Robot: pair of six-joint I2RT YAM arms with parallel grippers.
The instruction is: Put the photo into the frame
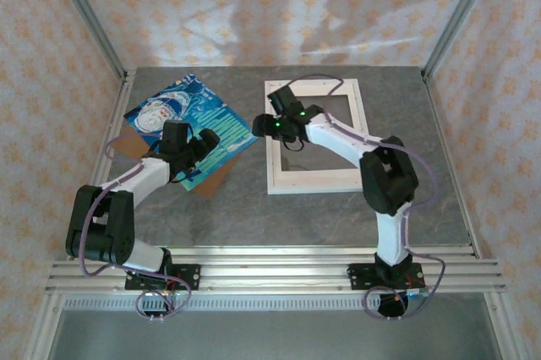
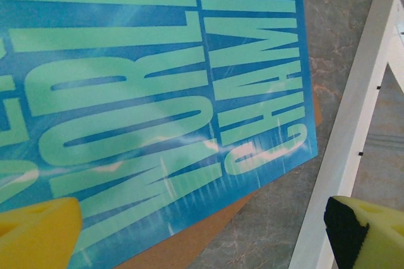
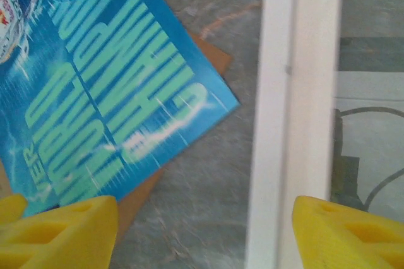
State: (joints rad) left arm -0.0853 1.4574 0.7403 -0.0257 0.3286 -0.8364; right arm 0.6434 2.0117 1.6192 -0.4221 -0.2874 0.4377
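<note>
Teal photo [image 1: 173,106] lies diagonally on brown board [image 1: 211,181]; bare worktop [image 1: 254,208] separates it from the squared frame [image 1: 275,166]; left jaws and right jaws apart.

Directly under the left gripper [image 2: 202,234], the photo [image 2: 158,92] is thin paper with a glossy coat, and pale glare streaks across its print. Showing from beneath it, closer to the gripper, the backing board [image 2: 183,244] looks like matt brown card. Off to the gripper's right side, the frame [image 2: 347,149] is smooth and white, seemingly painted, with a soft sheen. The tabletop [image 2: 328,35] is grey, veined like stone and matt. The pads [image 2: 38,234] look like yellow foam, finely textured; one has a black face.
</note>
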